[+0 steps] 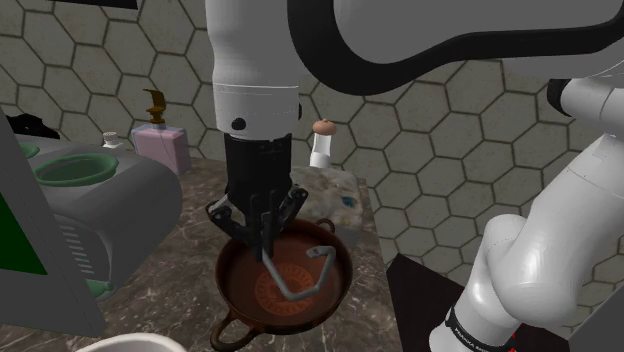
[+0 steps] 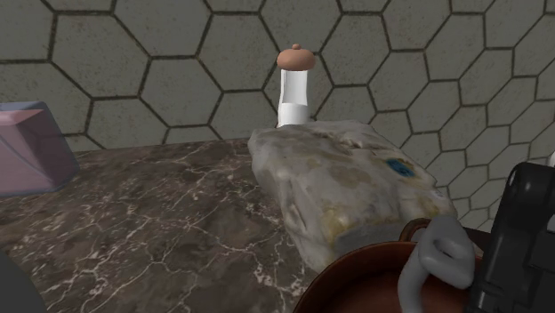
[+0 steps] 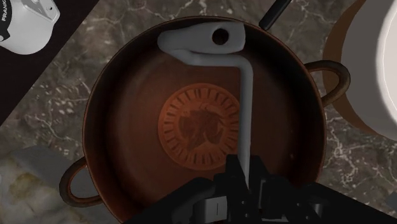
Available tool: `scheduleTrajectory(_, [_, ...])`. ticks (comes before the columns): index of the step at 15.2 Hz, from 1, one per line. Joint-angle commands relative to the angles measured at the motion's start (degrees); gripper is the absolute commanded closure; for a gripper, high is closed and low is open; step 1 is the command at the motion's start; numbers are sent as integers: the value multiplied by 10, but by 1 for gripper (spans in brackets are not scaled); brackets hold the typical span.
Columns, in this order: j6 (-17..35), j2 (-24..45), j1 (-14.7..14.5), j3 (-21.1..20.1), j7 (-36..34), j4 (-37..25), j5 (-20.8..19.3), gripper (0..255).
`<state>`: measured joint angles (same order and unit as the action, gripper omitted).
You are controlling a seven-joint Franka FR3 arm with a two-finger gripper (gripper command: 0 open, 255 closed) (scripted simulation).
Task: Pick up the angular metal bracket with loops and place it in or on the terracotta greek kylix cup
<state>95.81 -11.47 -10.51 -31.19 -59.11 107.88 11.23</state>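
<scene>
Starting with the shoulder view, you find the white arm reaching straight down, its black gripper [image 1: 268, 248] just above the reddish-brown kylix cup [image 1: 240, 285].
- Held item: grey angular bracket [image 1: 300, 287], clamped at its upper end between the fingers. Its bent lower part hangs inside the bowl; you cannot tell whether it touches the bottom.
- Cup: stands on the dark marbled worktop [image 1: 170, 290], one loop handle [image 1: 228, 335] toward the camera.
- Behind the cup: a mottled stone-like block [image 1: 335, 190], a white bottle [image 1: 321, 143] with a brown cap, and a pink container [image 1: 163, 148] against the hexagon-tiled wall [image 1: 420, 120].

Second exterior view:
- You see the white bottle [image 2: 294, 89] upright behind the block [image 2: 347, 187].
- The pink container [image 2: 27, 151] sits at the view's left edge, with bare worktop [image 2: 133, 222] between it and the block.
- The cup's rim [image 2: 356, 267] lies at the bottom, just beside the block. The bracket [image 2: 440, 253] rises grey above it, next to the black gripper at the view's right edge.

Wrist view:
- You look down into the cup [image 3: 127, 83]. The gripper [image 3: 245, 184] is closed on the bracket's straight shaft [image 3: 245, 108].
- The shaft passes beside the round medallion [image 3: 198, 124] and bends to a flat end with a hole, near the far rim.
- A white round vessel [image 3: 385, 63] stands near one cup handle.
</scene>
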Motion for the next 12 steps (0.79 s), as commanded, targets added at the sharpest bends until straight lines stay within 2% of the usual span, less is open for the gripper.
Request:
scheduleTrajectory(1, [0, 0, 0, 0, 0, 0, 0, 255])
scheduleTrajectory(2, [0, 0, 0, 0, 0, 0, 0, 255])
scheduleTrajectory(3, [0, 0, 0, 0, 0, 0, 0, 0])
scheduleTrajectory(8, [0, 0, 0, 0, 0, 0, 0, 0])
scheduleTrajectory(12, [-73, 17, 4, 3, -8, -88, -10, 0])
